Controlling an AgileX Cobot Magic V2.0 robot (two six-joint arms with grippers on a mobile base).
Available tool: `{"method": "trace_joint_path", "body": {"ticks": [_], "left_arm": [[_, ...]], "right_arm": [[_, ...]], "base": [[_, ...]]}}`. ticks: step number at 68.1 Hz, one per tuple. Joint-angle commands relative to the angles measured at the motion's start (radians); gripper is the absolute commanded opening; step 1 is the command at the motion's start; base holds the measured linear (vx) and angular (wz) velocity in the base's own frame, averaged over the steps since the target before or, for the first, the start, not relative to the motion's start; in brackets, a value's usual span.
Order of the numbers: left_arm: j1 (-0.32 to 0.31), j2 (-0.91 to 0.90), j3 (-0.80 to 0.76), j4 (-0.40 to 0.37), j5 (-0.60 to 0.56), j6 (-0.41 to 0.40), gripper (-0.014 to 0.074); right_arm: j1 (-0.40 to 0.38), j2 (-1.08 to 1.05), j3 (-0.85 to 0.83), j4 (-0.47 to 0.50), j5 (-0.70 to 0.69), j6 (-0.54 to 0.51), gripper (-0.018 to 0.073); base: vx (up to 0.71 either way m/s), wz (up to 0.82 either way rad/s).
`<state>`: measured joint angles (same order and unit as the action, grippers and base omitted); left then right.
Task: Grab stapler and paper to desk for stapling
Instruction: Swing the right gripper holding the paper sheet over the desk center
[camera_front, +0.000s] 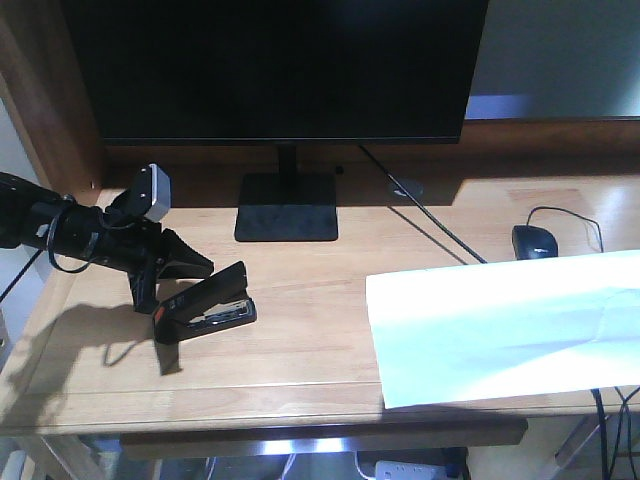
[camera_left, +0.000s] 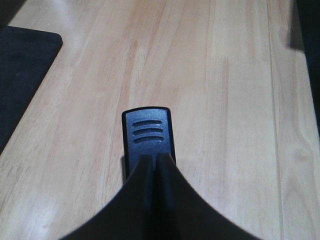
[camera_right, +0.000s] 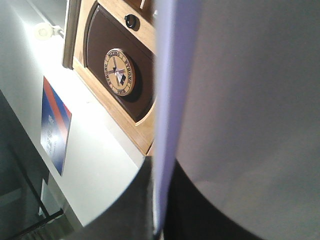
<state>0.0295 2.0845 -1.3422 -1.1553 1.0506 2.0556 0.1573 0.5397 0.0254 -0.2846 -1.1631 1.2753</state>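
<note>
Front view: nearest lies the plain white rectangular sheet of paper, faintly creased. It spreads over the near right part of the wide light-wood desk and stops just short of its near edge. It is held up. At the near left, the left gripper meets the rear of the small black stapler, which has an orange-red end patch. The stapler's upper arm is raised from its base and points right. A black computer mouse lies farther back, apart from the sheet.

Left wrist view: the dark fingers are drawn almost together over the stapler's ribbed top, so they seem clenched on it.

Right wrist view: the right gripper pinches the paper, which is seen edge-on here.

I judge both things are at the desk. Setting them down and stapling is left.
</note>
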Motion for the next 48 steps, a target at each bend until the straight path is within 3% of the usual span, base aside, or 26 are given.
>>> {"method": "trace_joint_path", "body": {"ticks": [1,12,24,37,44,48], "left_arm": [[-0.007,-0.051,-0.024,-0.053,0.038,-0.009,-0.0006],[-0.007,-0.051,-0.024,-0.053,0.038,-0.009,-0.0006],[-0.007,-0.051,-0.024,-0.053,0.038,-0.009,-0.0006],[-0.007,-0.051,-0.024,-0.053,0.038,-0.009,-0.0006],[-0.007,-0.051,-0.024,-0.053,0.038,-0.009,-0.0006],[-0.007,-0.051,-0.024,-0.053,0.038,-0.009,-0.0006]], "right_arm": [[-0.001,0.002,0.023,0.013,-0.143,-0.013,-0.0001],[-0.001,0.002,0.023,0.042,-0.126,-0.014,-0.0001],[-0.001,0.002,0.023,0.05,-0.129,0.066,-0.0001],[-0.001,0.002,0.022,0.078,-0.107,0.059,-0.0001],[-0.001,0.002,-0.001,-0.028,-0.046,0.045,-0.0001],[-0.001,0.002,-0.039,-0.184,0.006,0.042,-0.0001]], "base": [[0.0,0.0],[0.0,0.0],[0.0,0.0],[0.0,0.0],[0.0,0.0],[0.0,0.0]]}}
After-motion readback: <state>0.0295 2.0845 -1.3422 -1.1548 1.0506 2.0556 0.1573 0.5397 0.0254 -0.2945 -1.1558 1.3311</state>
